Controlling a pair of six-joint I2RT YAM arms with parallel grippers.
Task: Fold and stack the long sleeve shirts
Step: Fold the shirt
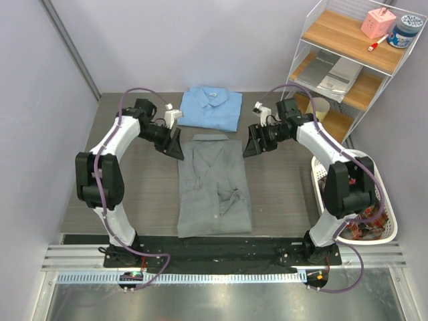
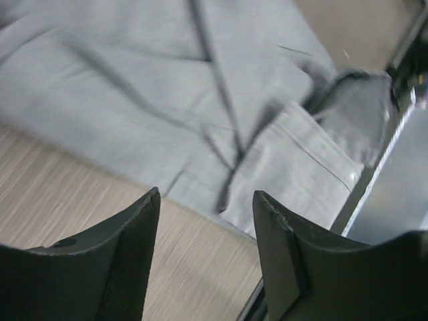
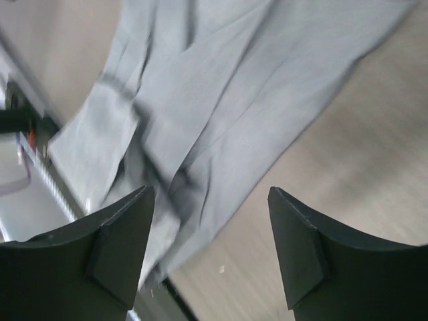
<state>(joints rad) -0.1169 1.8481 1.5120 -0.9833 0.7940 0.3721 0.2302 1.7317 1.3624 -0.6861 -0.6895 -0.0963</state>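
top view only: whole desk (image 1: 140, 194), two arms, two shirts. grey shirt (image 1: 214, 187) lay flat at desk centre, collar toward far edge, hem close to near edge, sleeves tucked in over the body, some wrinkles low on the right side. blue shirt (image 1: 212, 107) sat folded in a neat rectangle at the middle of the far edge, collar up, its near edge just beside the grey collar; cannot tell if they touched.

left gripper (image 1: 175, 144) hung by the grey shirt's left shoulder, right gripper (image 1: 253, 142) by the right shoulder, both pointing inward. from the top view the jaw gap was hard to read.

wrist views settled it: left wrist showed both fingers spread, nothing between them, grey cloth and wood-grain desk beyond, plus a folded sleeve panel and a metal rail at the desk edge. right wrist showed the same, fingers apart and released, grey cloth running diagonally, bare desk to the right. both wrist views blurred. blue shirt not seen in either.

top view alone also had the shelf unit (image 1: 348, 60) past the far right corner and a white basket (image 1: 391, 221) off the right edge with mixed cloth in it.

counts: 2 shirts (1 grey, 1 blue), 2 grippers, 1 shelf unit, 1 basket.
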